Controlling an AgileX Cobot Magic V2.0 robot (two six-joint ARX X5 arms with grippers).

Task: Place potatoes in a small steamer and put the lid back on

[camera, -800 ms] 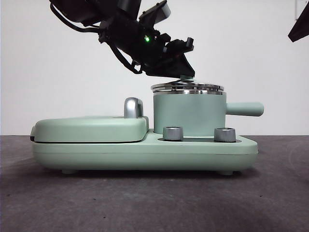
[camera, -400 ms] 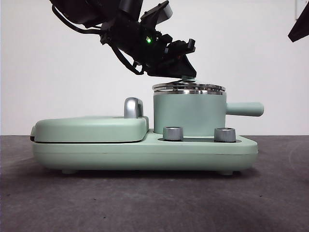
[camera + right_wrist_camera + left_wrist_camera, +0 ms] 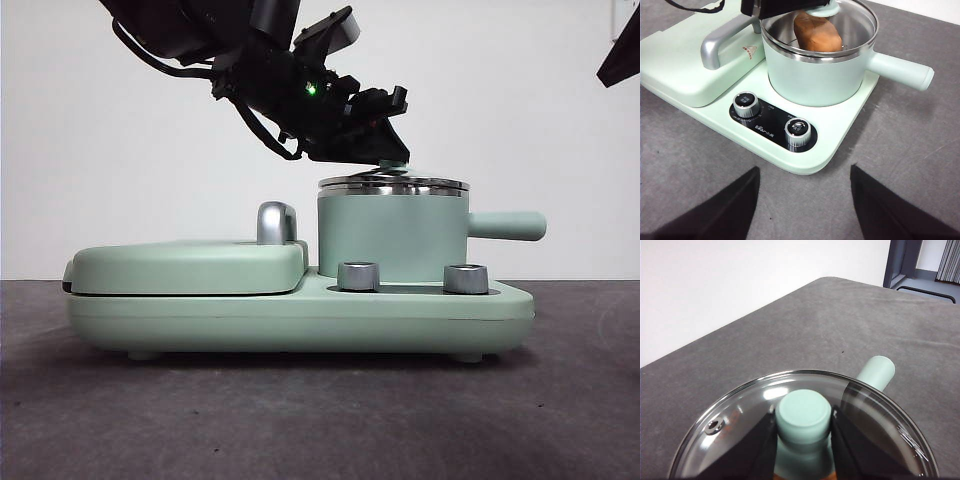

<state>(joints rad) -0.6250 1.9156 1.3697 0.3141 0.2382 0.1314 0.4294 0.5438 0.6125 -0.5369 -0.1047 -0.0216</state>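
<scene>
The small steamer point(image 3: 390, 240) point(image 3: 810, 75) stands on the right half of the mint-green cooker base. Through the glass, the right wrist view shows the orange-brown potato point(image 3: 816, 32) lying inside the pot. The clear-glass lid point(image 3: 392, 185) point(image 3: 740, 415) rests about level on the steel rim. My left gripper point(image 3: 385, 150) point(image 3: 804, 422) reaches down from the upper left and is shut on the lid's green knob point(image 3: 804, 412). My right gripper point(image 3: 805, 195) hangs open in front of the cooker, holding nothing; in the front view it shows only as a black tip point(image 3: 622, 55).
A flat green griddle lid point(image 3: 190, 265) with a chrome handle point(image 3: 277, 222) covers the base's left half. Two steel dials point(image 3: 358, 276) point(image 3: 465, 278) sit on the front panel. The steamer's side handle point(image 3: 510, 225) sticks out to the right. Grey tabletop point(image 3: 320, 420) lies around.
The lid has slid slightly to the right on the steamer's rim. The left gripper has shifted a little to the right, still on the knob.
</scene>
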